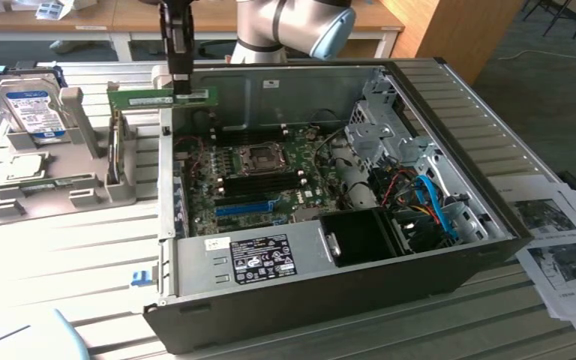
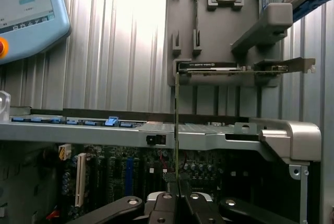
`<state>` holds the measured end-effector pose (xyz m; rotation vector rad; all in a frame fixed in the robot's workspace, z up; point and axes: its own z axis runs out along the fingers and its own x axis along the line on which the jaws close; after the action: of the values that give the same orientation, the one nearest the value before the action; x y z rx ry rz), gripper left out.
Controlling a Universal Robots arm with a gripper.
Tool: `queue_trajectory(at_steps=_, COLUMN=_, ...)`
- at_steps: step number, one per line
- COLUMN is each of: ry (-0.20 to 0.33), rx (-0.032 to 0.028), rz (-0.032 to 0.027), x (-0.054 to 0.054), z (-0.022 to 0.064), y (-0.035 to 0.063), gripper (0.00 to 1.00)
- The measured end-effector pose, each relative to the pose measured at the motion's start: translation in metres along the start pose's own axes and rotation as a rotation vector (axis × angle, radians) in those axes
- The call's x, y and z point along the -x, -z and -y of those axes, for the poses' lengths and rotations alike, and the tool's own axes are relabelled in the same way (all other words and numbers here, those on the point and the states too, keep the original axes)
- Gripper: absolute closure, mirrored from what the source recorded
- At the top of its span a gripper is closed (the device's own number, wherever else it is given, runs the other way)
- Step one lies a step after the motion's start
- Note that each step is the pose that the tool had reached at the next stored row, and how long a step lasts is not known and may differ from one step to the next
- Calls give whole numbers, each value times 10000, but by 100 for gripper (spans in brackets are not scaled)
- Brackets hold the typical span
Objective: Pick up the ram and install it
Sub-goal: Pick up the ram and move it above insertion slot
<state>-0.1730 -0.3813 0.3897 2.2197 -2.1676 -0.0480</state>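
The ram point(image 1: 153, 98) is a long green stick held level in the air, just above the open computer case's wall at the exterior view's left. My gripper point(image 1: 181, 84) comes down from above and is shut on the stick near one of its ends. In the wrist view the ram point(image 2: 177, 125) shows edge-on as a thin line rising from between my fingertips point(image 2: 177, 200), over the case rim point(image 2: 209, 132). The motherboard point(image 1: 298, 196) lies inside the case below, with long black slots point(image 1: 258, 180) and a blue slot point(image 1: 243, 208).
A grey parts rack point(image 1: 58, 191) on the slatted table holds a hard drive point(image 1: 30, 109) and a card point(image 2: 229, 67). The case walls point(image 1: 488, 150) stand high around the board. Printed papers point(image 1: 563, 247) lie at the exterior view's right. A pendant screen point(image 2: 26, 10) rests on the table.
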Motion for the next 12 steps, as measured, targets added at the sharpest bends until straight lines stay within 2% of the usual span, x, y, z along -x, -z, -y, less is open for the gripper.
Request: queue_trajectory(at_steps=12, ry=0, rx=-1, rz=1, x=-6, z=252, y=12, gripper=89)
